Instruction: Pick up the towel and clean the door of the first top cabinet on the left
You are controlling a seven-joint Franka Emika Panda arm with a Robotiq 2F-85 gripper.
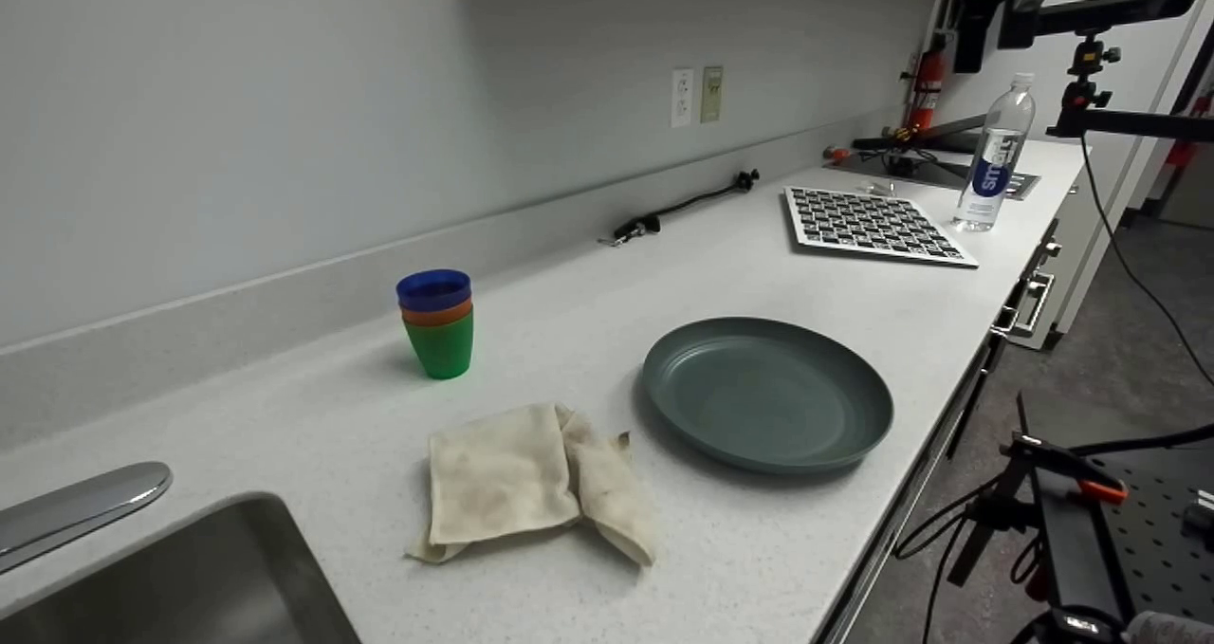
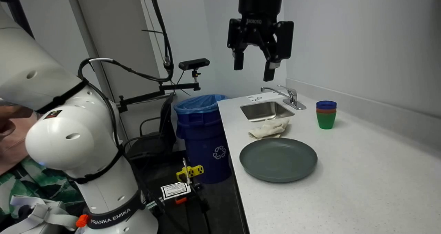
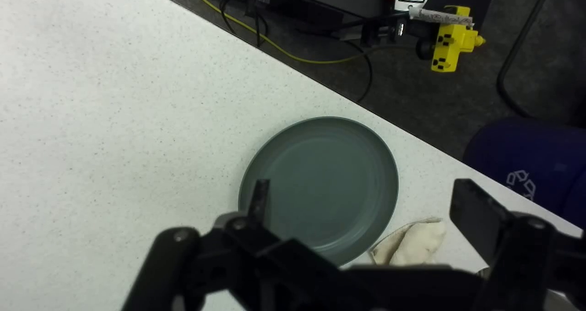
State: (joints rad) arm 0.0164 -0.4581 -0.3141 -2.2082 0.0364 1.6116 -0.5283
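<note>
High over the worktop point(image 2: 344, 185), with the tool point(image 2: 254, 68) spread wide and holding nothing. Then below, past the grey-green dinner plate point(image 2: 278, 160), to the crumpled cream towel point(image 2: 270, 128) nearer the floor-side edge, just short of the steel sink point(image 2: 267, 110). Likely needs lowering and shifting toward the sink-end edge.

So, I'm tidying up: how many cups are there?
3 visible, stacked on the counter: blue cup on top, orange cup between, green cup lowest; more may be hidden inside.
</note>
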